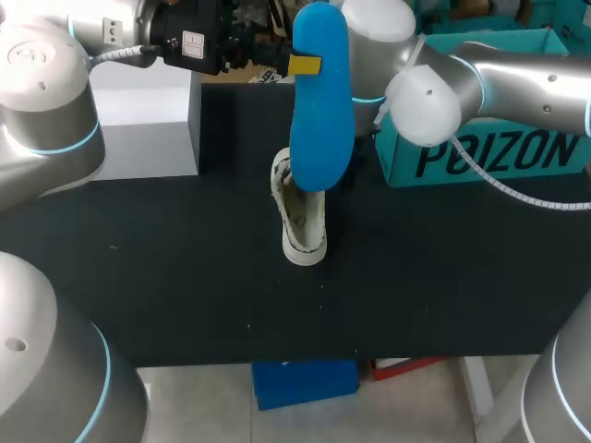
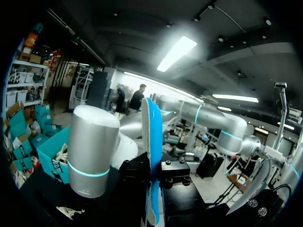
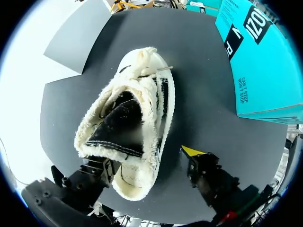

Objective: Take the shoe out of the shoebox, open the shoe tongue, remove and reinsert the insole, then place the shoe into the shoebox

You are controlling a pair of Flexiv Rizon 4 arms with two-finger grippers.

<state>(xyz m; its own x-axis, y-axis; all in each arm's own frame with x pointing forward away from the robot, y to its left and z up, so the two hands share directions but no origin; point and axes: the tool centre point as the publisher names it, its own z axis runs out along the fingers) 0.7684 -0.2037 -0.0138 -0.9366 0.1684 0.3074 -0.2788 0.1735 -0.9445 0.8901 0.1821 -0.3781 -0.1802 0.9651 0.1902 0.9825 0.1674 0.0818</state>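
Left wrist view shows the left gripper point(image 2: 154, 177) clamping the blue insole point(image 2: 152, 137) edge-on. Only the right wrist view shows the right gripper point(image 3: 147, 160) spread astride the shoe point(image 3: 128, 127).

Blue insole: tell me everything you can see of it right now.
The blue foam-looking insole is one smooth, foot-shaped piece with rounded ends, out of the cream canvas shoe. It stands upright in the air, long axis vertical. The left claw is shut on it near its upper end, one yellow tip showing at its edge. Edge-on in the left wrist view it looks thin. Whether its lower end touches the shoe cannot be told.
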